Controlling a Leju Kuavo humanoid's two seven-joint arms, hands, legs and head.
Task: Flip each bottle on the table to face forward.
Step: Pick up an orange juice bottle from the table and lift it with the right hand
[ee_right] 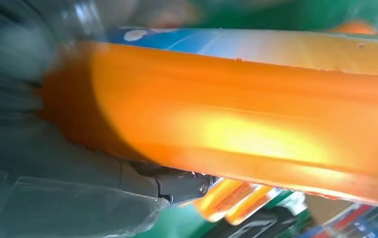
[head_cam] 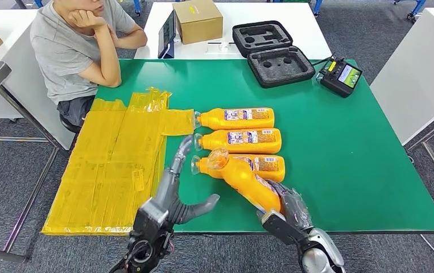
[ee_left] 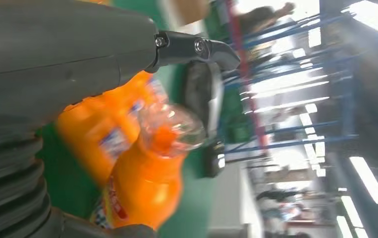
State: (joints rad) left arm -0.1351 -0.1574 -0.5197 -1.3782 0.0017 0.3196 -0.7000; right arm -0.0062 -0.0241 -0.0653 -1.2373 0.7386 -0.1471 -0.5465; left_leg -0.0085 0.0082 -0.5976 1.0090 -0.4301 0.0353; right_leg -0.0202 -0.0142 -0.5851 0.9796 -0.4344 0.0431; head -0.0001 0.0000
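Right hand (head_cam: pixel 285 207) grips a tilted orange bottle (head_cam: pixel 243 176) above the worktop (head_cam: pixel 345 165) | left hand (head_cam: pixel 174 199) spread, empty, beside it | three bottles (head_cam: pixel 240 140) beyond the hands lie label-up, seemingly done | one left.

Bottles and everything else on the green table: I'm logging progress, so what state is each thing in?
Held bottle: lifted, tilted, gripped by right hand.
Three bottles: lying flat in a row, labels up.
Left hand: empty, fingers spread.
Black case: lid open, foam slots empty.
Controller: screen lit.
Cardboard box: closed.
Yellow taped sheet: lying flat.
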